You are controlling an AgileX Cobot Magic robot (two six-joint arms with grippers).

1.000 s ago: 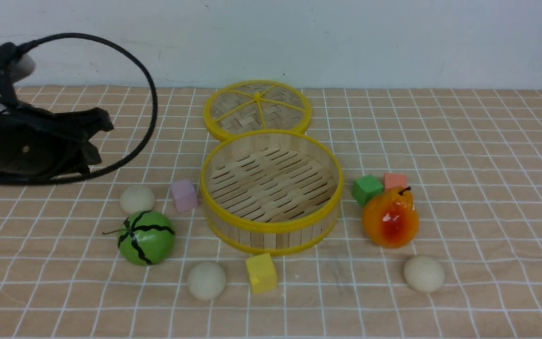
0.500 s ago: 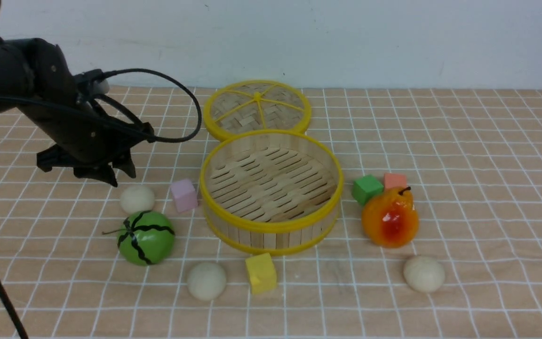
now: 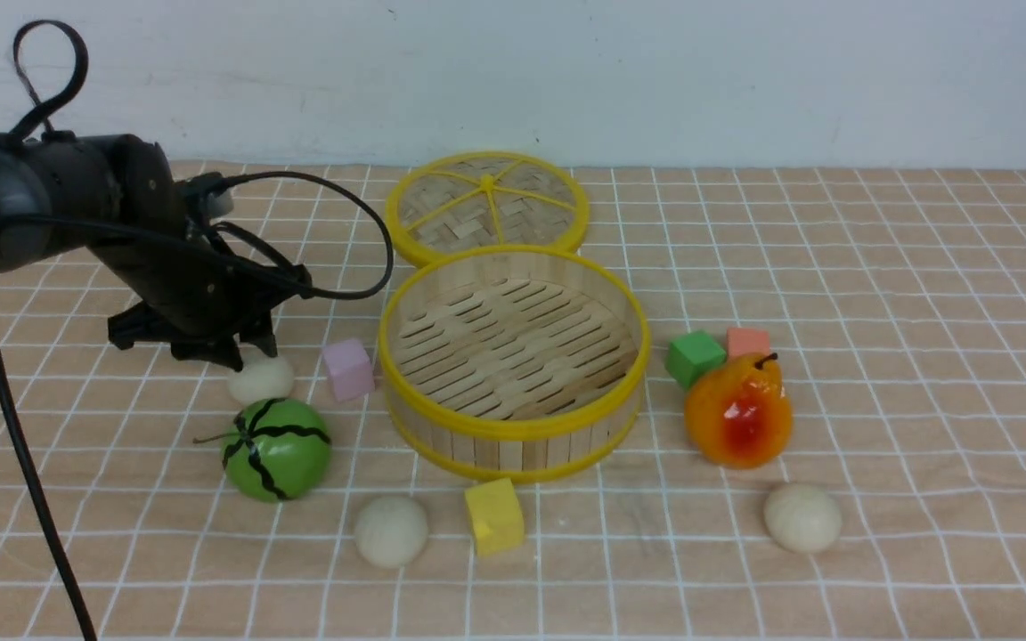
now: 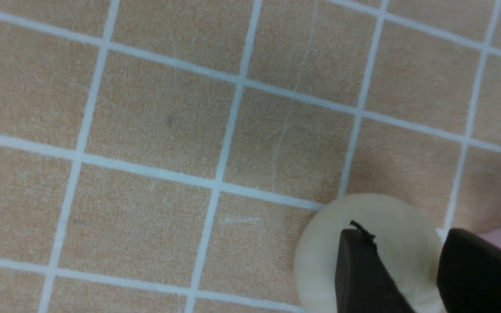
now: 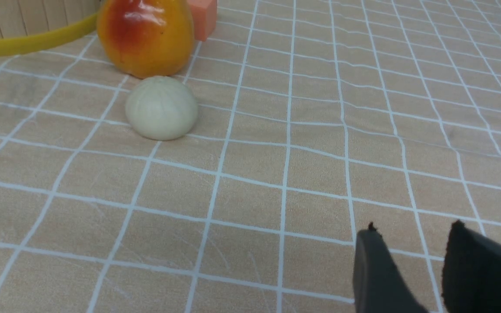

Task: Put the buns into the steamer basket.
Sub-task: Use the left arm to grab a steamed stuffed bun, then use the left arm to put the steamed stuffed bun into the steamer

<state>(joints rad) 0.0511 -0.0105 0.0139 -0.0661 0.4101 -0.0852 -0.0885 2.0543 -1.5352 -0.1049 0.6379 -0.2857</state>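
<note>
R gripper [image 5: 413, 230]: out of front view; wrist cam shows it low over bare cloth, 2 fingers apart w/ a narrow gap, nothing btwn them, holding nothing.
Cloth [image 3: 923, 401]: tan w/ white grid, under everything.
R bun [image 3: 802, 517]: nearest row, right side, on cloth just in front of pear; outside basket, well apart from R gripper.
Mid bun [image 3: 391, 531]: nearest row, left of centre, just beside yellow cube; outside basket.
Yellow cube [image 3: 494, 515]: near basket's front wall, not touching.
Melon [image 3: 277, 449]: green w/ black stripes, left of basket, btwn mid bun & L bun.
Pear [image 3: 738, 409]: orange-red, upright, right of basket.
Basket [image 3: 513, 450]: centre, upright; all 3 buns lie on cloth outside it.
Green cube [image 3: 695, 358]: just behind pear, near basket's right side.
Salmon cube [image 3: 748, 342]: behind pear, beside green cube.
Pink cube [image 3: 348, 369]: just left of basket wall, btwn it & L bun.
L bun [image 3: 261, 383]: on cloth behind melon, under L gripper tips.
L gripper [image 3: 232, 356]: points down at L bun's top; wrist cam shows fingers [image 4: 359, 269] apart w/ a narrow gap, bun wider than gap & seen thru it. Not clamped on its sides; can't tell if tips touch it.
Lid [image 3: 487, 206]: flat woven disc, yellow rim & spokes, right behind basket.
Wall [image 3: 655, 80]: white, farthest back.
</note>
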